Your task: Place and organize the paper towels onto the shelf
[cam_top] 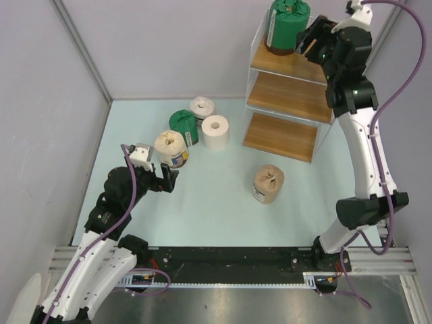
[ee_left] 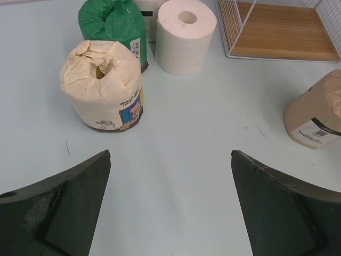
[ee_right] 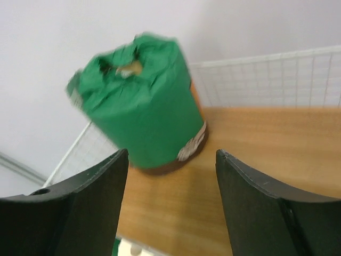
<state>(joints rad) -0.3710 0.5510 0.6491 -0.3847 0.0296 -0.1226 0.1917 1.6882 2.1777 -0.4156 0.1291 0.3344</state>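
**A:** One green roll stands upright on the top board of the shelf, toward its far left corner. The other five?

**B:** All down on the desk. The cream roll, second green roll, bare white roll and white-wrapped roll cluster left of the shelf. The tan roll sits in front of its bottom board.

**A:** And the right jaws?

**B:** Parted, just beside that shelved roll, gripping nothing. I'd judge this placement finished.

**A:** Left jaws?

**B:** Wide open and empty, facing the cream roll, well left of the shelf. Next they should stay still while the right jaws fetch another roll.
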